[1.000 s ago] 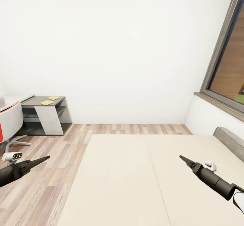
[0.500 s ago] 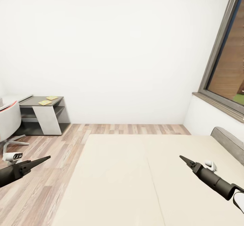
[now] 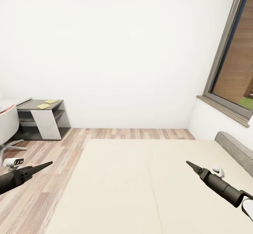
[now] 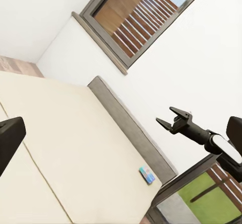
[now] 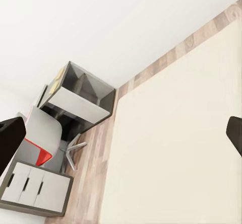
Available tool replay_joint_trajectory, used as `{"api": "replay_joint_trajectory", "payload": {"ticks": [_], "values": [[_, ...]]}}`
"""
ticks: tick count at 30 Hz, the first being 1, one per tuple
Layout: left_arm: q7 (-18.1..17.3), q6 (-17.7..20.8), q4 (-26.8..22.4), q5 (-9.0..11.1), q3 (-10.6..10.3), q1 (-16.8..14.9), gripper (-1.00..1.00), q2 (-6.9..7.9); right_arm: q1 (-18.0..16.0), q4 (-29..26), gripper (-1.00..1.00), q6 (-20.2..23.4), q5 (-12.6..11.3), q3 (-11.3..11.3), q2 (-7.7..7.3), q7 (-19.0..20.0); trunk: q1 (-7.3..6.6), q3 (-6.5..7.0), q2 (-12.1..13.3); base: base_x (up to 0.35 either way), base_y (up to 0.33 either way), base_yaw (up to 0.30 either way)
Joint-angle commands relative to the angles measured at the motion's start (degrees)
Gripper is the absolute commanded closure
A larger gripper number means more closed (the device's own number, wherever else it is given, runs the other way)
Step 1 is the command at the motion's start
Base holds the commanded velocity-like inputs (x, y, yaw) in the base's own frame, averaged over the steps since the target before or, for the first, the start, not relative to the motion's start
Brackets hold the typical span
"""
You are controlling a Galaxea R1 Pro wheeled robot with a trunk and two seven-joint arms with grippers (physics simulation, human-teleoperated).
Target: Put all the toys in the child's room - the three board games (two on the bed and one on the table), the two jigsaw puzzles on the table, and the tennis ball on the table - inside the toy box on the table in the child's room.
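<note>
A: Grippers check. Right gripper (image 4: 173,119) shows its jaws parted, nothing between them. Left gripper (image 3: 47,164): can't tell how wide, seen edge-on; carries nothing visible.

B: Targets?

A: Small blue board game (image 4: 146,174) lies flat on the cream bed (image 3: 140,185), near the grey headboard (image 3: 233,148). Two thin puzzles (image 3: 47,104) sit on the dark desk (image 3: 37,105).

B: Handling?

A: Probably light, stiff cardboard, smooth; pinch across a long edge.

Blk tapered arms (image 3: 225,188), pointed jaws, white wrist cams (image 3: 13,161).
</note>
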Motion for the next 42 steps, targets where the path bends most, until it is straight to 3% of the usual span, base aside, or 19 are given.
{"api": "replay_joint_trajectory", "payload": {"ticks": [1, 42], "values": [[-0.24, 0.61, -0.02, -0.07, 0.01, -0.05, -1.0, 0.01, -0.06, 0.01, -1.0, 0.39, -0.3, -0.08, 0.0, 0.05, 0.04, -0.13, -0.13, 0.0, -0.158, 0.0], [-0.24, 0.61, -0.02, -0.07, 0.01, -0.05, -1.0, 0.0, -0.05, 0.01, -1.0, 0.39, -0.3, -0.07, 0.02, 0.05, 0.04, -0.13, -0.13, 0.0, -0.158, 0.0]]}}
